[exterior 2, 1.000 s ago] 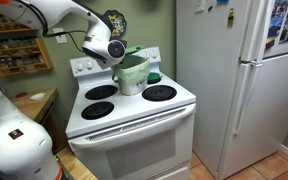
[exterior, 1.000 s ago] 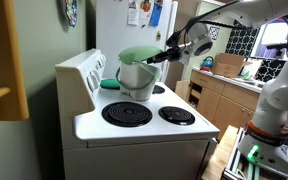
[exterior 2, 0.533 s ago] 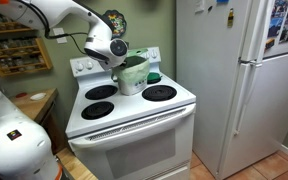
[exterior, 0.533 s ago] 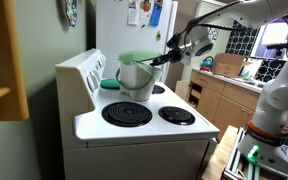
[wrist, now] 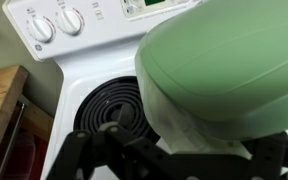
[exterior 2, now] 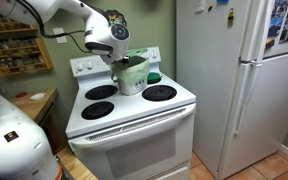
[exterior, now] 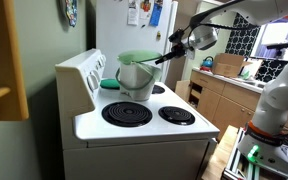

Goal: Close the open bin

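Note:
The bin (exterior: 135,78) stands at the back of the white stove (exterior: 144,128), whitish with its sage-green lid (exterior: 137,58) lying flat on top. In both exterior views my gripper (exterior: 165,58) (exterior 2: 120,58) hovers just off the lid's edge, slightly above it. The wrist view is filled by the lid (wrist: 234,60), with the pale bin wall (wrist: 189,130) below it. My gripper (wrist: 174,168) is open, its dark fingers (wrist: 84,155) spread wide at the bottom of that view with nothing between them.
A teal round dish (exterior: 109,84) (exterior 2: 154,76) lies beside the bin. Coil burners (exterior: 127,113) (wrist: 109,105) sit in front, with the knob panel (wrist: 59,22) behind. A fridge (exterior 2: 239,80) and a wooden counter (exterior 2: 29,103) flank the stove.
The jaws have opened and let go of the lid. The lid has dropped from a tilt to flat on the bin, and the gripper has moved slightly away.

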Motion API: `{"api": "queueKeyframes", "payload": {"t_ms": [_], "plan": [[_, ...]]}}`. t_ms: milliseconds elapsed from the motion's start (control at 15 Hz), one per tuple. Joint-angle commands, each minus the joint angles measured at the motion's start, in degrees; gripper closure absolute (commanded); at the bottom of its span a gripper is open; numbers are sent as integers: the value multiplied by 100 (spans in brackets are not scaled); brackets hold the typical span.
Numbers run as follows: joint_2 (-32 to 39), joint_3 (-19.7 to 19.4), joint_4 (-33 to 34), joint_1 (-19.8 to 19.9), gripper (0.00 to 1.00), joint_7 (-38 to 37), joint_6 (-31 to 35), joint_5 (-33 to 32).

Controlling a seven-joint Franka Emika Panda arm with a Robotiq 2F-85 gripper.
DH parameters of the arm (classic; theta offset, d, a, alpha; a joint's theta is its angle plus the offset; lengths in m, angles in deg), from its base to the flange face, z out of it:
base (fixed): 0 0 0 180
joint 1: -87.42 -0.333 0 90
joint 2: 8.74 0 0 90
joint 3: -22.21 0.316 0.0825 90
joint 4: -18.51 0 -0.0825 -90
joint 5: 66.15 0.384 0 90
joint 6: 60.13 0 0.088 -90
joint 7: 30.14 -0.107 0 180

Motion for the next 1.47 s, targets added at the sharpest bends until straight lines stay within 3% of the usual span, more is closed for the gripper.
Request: {"api": "queueKeyframes", "payload": {"t_ms": [0,467,1400], "plan": [[-269,-39,-5,238,0,-510,-387,-1259],[-451,-309,470,491,0,-478,-1200,-2649],[-765,-663,1394,452,0,2074,-2660,-4755]]}}
